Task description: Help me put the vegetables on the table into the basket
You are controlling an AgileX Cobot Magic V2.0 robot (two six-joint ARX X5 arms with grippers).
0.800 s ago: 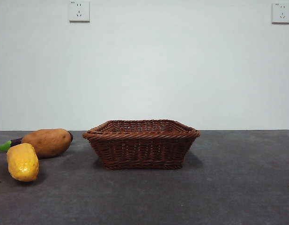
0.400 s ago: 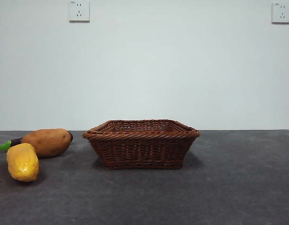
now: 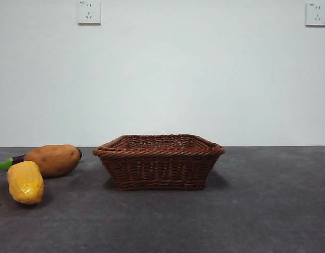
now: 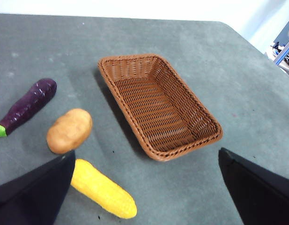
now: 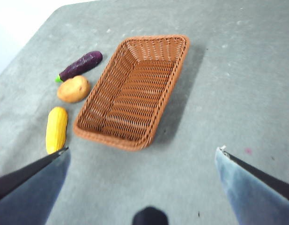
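Observation:
The brown wicker basket (image 3: 159, 161) stands empty on the dark grey table (image 3: 257, 211); it also shows in the left wrist view (image 4: 158, 104) and the right wrist view (image 5: 132, 91). To its left lie the tan potato (image 3: 52, 159) (image 4: 69, 131) (image 5: 74, 89), the yellow corn (image 3: 25, 182) (image 4: 103, 188) (image 5: 56, 129) and the purple eggplant (image 3: 7, 163) (image 4: 27, 107) (image 5: 81, 65), which is mostly hidden behind the potato in the front view. My left gripper (image 4: 146, 187) and right gripper (image 5: 142, 180) are both open, empty and held high above the table.
A white wall with two sockets (image 3: 89, 12) (image 3: 316, 14) stands behind the table. Bare table lies right of the basket (image 3: 273, 179). The table's far corner shows in the left wrist view (image 4: 228, 26).

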